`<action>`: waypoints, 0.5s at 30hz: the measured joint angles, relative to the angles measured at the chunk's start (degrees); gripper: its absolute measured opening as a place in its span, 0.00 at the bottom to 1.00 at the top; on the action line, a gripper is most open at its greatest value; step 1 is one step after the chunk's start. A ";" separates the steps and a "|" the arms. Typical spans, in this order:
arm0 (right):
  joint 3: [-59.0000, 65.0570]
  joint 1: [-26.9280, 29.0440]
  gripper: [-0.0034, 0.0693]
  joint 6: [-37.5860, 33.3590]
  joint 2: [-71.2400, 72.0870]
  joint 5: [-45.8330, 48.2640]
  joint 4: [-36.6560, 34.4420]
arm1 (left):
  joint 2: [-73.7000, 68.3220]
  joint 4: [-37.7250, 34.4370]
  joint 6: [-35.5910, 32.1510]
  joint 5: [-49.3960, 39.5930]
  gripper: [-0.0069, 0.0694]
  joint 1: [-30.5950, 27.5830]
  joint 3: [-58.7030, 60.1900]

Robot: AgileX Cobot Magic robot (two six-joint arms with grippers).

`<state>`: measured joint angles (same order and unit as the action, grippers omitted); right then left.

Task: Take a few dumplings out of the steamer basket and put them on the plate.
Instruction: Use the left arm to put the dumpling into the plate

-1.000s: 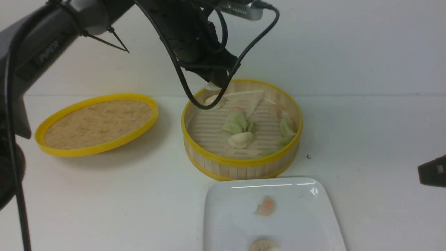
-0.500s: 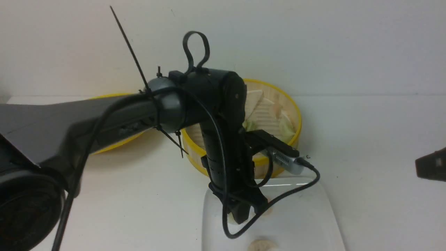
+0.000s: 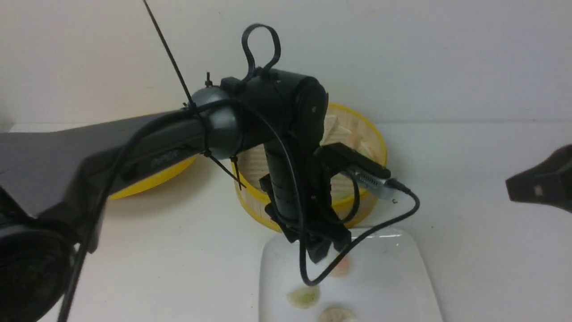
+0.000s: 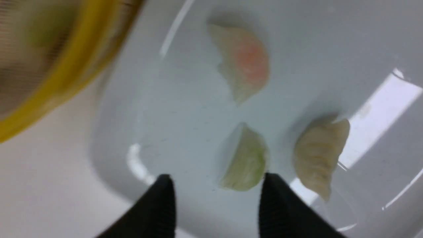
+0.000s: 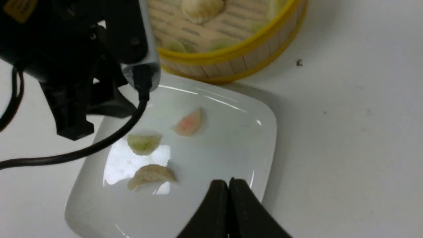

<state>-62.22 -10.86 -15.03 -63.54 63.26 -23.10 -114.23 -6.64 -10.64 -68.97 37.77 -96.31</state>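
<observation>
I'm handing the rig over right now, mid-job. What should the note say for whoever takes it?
Left gripper: jaws open, empty, hovering over the plate.
Right gripper: jaws shut, empty, held off to the right.
On the plate, lying apart: pink dumpling, green dumpling, beige dumpling.
Steamer basket: behind the plate, other dumplings inside.
Done: three moved.
Left: probably enough for "a few"; fetch another only if wanted, otherwise pull the left arm back.

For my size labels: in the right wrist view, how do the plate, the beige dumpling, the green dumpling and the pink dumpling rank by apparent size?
1. plate
2. beige dumpling
3. green dumpling and pink dumpling: look about alike, unranked.
</observation>
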 joint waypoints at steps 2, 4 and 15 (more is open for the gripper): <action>-1.88 -1.26 0.03 0.00 -2.04 0.00 0.30 | 1.71 1.20 0.97 0.00 0.33 -0.20 -0.01; -5.77 -4.05 0.03 0.61 -7.27 -0.19 1.53 | 7.72 3.68 3.70 -0.27 0.15 -1.17 0.11; -30.01 -13.79 0.14 5.93 -38.79 -1.06 17.91 | 38.32 4.35 7.95 0.94 0.08 -3.06 18.62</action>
<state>-92.23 -24.65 -9.11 -102.33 62.20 -5.18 -75.91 -2.29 -2.68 -68.03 34.72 -77.69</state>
